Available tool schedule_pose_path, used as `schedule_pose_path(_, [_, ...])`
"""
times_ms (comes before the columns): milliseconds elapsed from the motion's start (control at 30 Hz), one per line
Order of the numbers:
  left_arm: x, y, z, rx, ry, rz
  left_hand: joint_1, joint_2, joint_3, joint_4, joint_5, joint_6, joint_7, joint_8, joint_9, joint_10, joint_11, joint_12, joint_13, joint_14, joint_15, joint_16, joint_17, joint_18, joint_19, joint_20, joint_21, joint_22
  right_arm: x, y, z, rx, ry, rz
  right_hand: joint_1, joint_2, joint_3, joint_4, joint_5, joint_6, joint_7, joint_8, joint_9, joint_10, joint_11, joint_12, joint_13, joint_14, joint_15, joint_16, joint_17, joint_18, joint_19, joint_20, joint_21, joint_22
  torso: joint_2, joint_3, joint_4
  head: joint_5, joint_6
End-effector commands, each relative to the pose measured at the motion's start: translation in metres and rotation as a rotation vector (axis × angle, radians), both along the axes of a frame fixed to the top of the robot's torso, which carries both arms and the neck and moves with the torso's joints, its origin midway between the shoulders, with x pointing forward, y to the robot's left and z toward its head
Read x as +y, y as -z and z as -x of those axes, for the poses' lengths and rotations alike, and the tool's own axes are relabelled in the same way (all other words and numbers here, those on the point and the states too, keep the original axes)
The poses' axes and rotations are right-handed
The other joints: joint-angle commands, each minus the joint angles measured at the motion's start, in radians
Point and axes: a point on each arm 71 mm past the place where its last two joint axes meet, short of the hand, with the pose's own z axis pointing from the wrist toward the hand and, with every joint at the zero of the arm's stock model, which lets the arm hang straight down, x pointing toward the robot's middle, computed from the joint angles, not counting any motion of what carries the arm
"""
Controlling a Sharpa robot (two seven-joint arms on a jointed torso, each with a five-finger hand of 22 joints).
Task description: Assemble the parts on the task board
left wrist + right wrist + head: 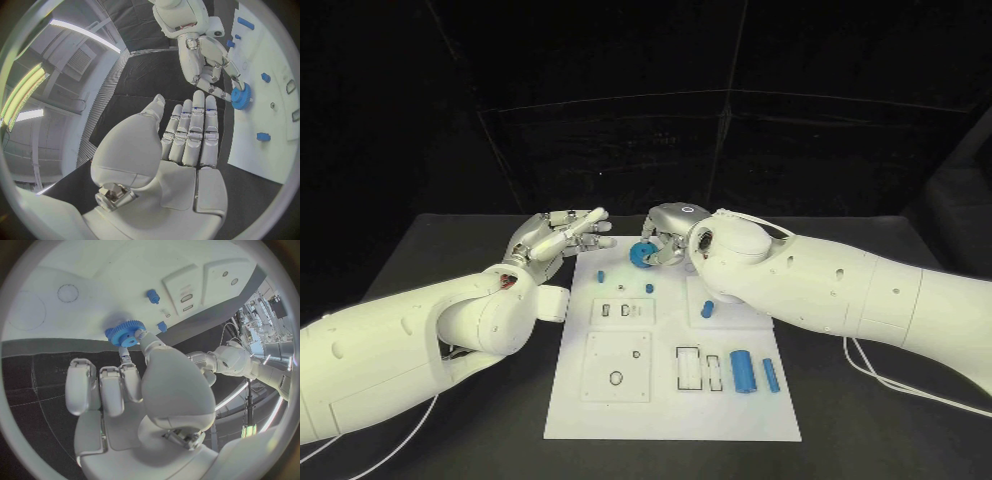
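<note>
The black table (473, 240) carries the white task board (672, 410), which lies lengthwise in the middle, its far end between the two hands. The right arm (877, 295) reaches in across the board's far right corner, and the left arm (401, 345) lies along the board's left edge. The left hand (560, 238) is raised just off the far left corner of the board, palm flat and fingers straight and close side by side, holding nothing; the left wrist view shows its fingertips (199, 97) near the other hand but apart from it. The right hand (668, 235) is at the board's far edge and pinches a blue gear (645, 254) between thumb and a finger, the other fingers curled beside it; in the right wrist view the gear (125, 333) sits at the board's edge, though whether it touches the surface I cannot tell. Two blue cylinders (743, 371) lie side by side near the board's right edge, next to outlined rectangular slots. A small blue peg (708, 309) lies further up the board, and smaller blue pieces (602, 274) sit near the far end.
</note>
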Motion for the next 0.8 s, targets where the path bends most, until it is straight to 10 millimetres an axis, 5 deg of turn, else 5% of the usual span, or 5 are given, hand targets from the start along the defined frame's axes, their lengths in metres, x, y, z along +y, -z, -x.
schedule_pose_path(33, [-0.0017, -0.0017, -0.0001, -0.008, 0.013, 0.009, -0.006, -0.003, -0.002, -0.004, -0.003, 0.007, 0.003, -0.003, -0.001, 0.004, -0.001, -0.005, -0.001, 0.004, 0.0, -0.007, 0.001, 0.007, 0.008, 0.001, -0.006, -0.001, 0.0028, 0.0039, 0.0003, 0.015, -0.013, 0.041, -0.003, -0.004, 0.009, 0.001, -0.009, 0.021, -0.013, -0.004, 0.003, 0.0, 0.0, -0.004, 0.043, 0.072, -0.004, 0.004, 0.093, -0.02, 0.004, 0.001, 0.005, 0.001, 0.0, 0.0006, -0.0014, 0.001, -0.001])
schedule_pose_path(267, [-0.002, -0.0016, -0.0002, -0.008, 0.013, 0.009, -0.007, -0.004, -0.002, -0.005, -0.003, 0.006, 0.004, -0.006, -0.001, 0.004, 0.0, -0.008, -0.001, 0.005, 0.0, -0.009, 0.002, 0.006, 0.01, 0.002, -0.008, -0.002, 0.006, 0.01, 0.0005, 0.031, -0.02, 0.063, -0.01, -0.011, 0.016, 0.001, -0.021, 0.016, -0.01, -0.01, 0.002, -0.002, 0.002, -0.008, 0.039, 0.071, -0.003, 0.003, 0.09, -0.02, 0.003, 0.002, 0.005, 0.0, 0.0, 0.0004, -0.0015, 0.001, -0.003])
schedule_pose_path(433, [-0.002, -0.0015, -0.0003, -0.007, 0.013, 0.008, -0.007, -0.004, -0.002, -0.005, -0.003, 0.006, 0.004, -0.006, -0.001, 0.004, 0.0, -0.008, -0.001, 0.005, 0.0, -0.009, 0.002, 0.006, 0.01, 0.002, -0.008, -0.002, 0.007, 0.0114, -0.0003, 0.034, -0.022, 0.068, -0.037, -0.037, 0.009, 0.006, -0.036, -0.011, -0.002, -0.03, 0.0, -0.014, 0.01, -0.024, 0.022, 0.071, 0.003, 0.002, 0.088, -0.02, 0.002, 0.006, 0.004, 0.0, -0.001, 0.0007, -0.0018, 0.001, -0.004])
schedule_pose_path(667, [-0.0018, -0.0014, -0.0004, -0.006, 0.013, 0.008, -0.007, -0.004, -0.002, -0.005, -0.003, 0.006, 0.004, -0.006, -0.001, 0.004, 0.0, -0.008, -0.001, 0.005, 0.0, -0.009, 0.002, 0.006, 0.01, 0.002, -0.008, -0.002, 0.0066, 0.0111, -0.0023, 0.022, -0.012, 0.057, -0.058, -0.055, -0.023, 0.013, -0.105, -0.121, 0.019, -0.087, 0.0, -0.039, 0.03, -0.053, -0.01, 0.071, 0.02, 0.003, 0.09, -0.02, -0.001, 0.022, 0.002, -0.004, 0.0, 0.0001, -0.0023, 0.001, -0.004])
schedule_pose_path(800, [-0.0017, -0.0014, -0.0005, -0.005, 0.013, 0.007, -0.007, -0.004, -0.002, -0.005, -0.003, 0.006, 0.004, -0.006, -0.001, 0.004, 0.0, -0.008, -0.001, 0.005, 0.0, -0.009, 0.002, 0.006, 0.01, 0.002, -0.008, -0.002, 0.0066, 0.0107, -0.0027, 0.017, -0.009, 0.051, -0.068, -0.056, -0.052, 0.031, -0.111, -0.154, 0.025, -0.092, 0.001, -0.045, 0.035, -0.059, -0.018, 0.071, 0.026, 0.003, 0.09, -0.019, -0.002, 0.029, 0.001, -0.005, 0.0, 0.0002, -0.0018, 0.002, -0.005])
